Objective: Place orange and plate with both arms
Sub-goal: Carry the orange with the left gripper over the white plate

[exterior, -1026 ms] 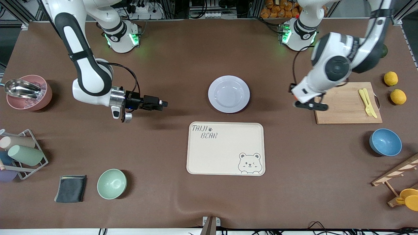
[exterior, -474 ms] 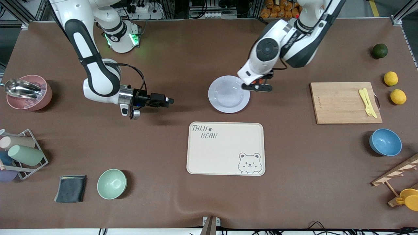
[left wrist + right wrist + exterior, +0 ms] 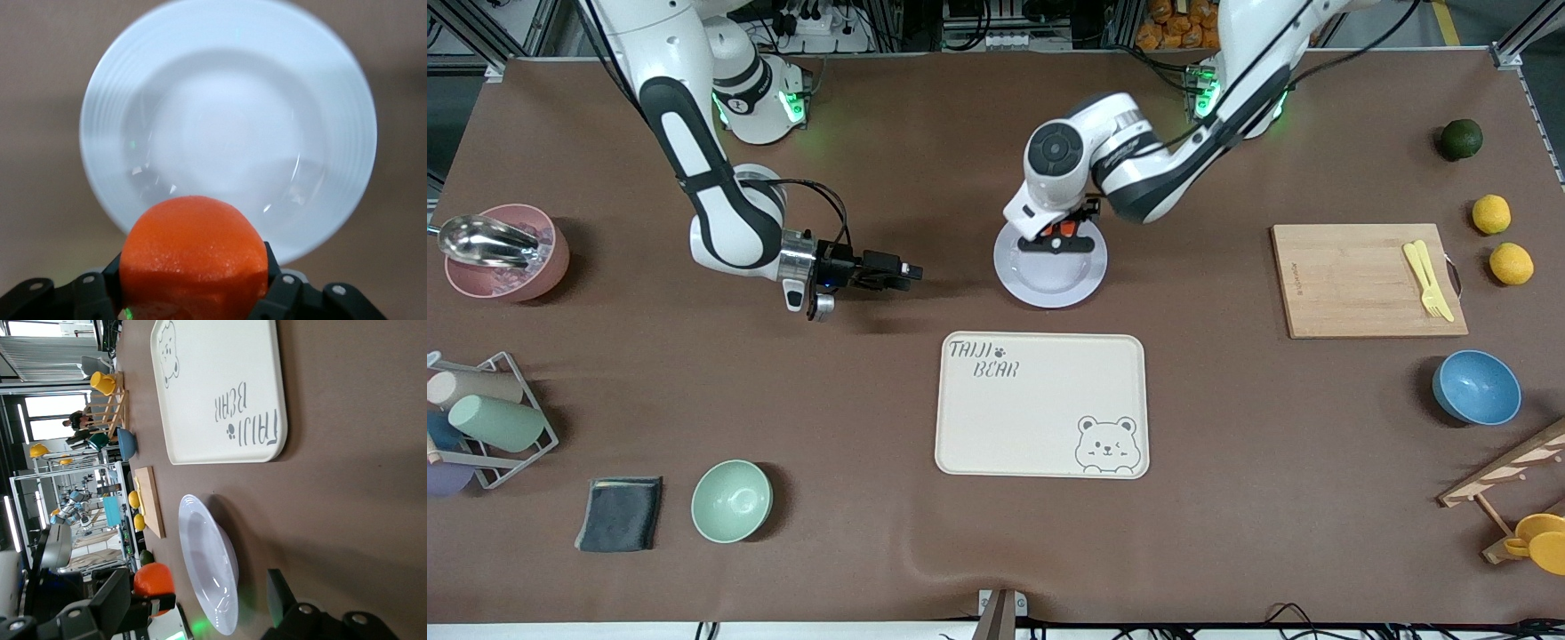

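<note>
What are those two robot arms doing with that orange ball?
The left gripper holds the orange in its jaws, up in the air over the plate; it hasn't put it down yet. The right gripper hovers open over bare table beside the plate, toward the right arm's end.

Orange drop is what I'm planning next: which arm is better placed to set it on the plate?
Left. The left gripper is shut on the orange and hangs over the plate. The right gripper is over bare table toward the right arm's end, beside the plate, holding nothing.
</note>
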`<act>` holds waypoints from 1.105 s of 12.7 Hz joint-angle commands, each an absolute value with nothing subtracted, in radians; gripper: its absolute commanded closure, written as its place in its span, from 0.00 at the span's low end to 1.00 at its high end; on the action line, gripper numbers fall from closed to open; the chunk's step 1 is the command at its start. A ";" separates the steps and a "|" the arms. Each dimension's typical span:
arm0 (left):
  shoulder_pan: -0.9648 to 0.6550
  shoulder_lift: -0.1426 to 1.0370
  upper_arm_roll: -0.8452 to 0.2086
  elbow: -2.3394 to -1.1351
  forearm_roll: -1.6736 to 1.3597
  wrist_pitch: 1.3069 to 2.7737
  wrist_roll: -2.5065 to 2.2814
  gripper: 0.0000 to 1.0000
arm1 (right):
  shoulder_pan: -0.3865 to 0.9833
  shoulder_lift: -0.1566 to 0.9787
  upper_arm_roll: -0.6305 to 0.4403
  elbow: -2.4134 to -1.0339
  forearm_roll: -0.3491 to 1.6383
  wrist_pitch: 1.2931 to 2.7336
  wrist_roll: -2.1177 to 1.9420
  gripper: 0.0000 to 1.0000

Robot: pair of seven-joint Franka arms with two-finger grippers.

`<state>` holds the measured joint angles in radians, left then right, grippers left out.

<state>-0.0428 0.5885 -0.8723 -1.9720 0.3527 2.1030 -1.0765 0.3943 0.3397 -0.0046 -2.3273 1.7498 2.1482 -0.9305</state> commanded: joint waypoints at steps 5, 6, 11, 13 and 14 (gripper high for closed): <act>-0.235 0.741 -0.712 -1.830 0.422 2.132 -1.180 0.95 | 0.495 0.334 -0.012 -2.321 1.876 2.212 -0.951 0.10; -0.235 0.747 -0.712 -1.830 0.425 2.138 -1.192 0.68 | 0.495 0.334 -0.012 -2.321 1.876 2.214 -0.951 0.10; -0.210 0.654 -0.715 -1.829 0.420 2.103 -1.195 0.00 | 0.503 0.336 -0.012 -2.321 1.878 2.218 -0.951 0.10; -0.163 0.580 -0.713 -1.810 0.422 2.062 -1.184 0.00 | 0.527 0.342 -0.012 -2.321 1.913 2.230 -0.963 0.12; -0.128 0.548 -0.716 -1.787 0.423 2.030 -1.169 0.00 | 0.560 0.351 -0.014 -2.321 1.971 2.255 -1.012 0.13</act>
<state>-0.1792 0.6441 -0.7140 -1.7950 0.4098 2.0892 -1.1784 0.4977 0.3409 -0.0051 -2.3204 1.8800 2.2162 -0.9456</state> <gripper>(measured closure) 0.000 0.119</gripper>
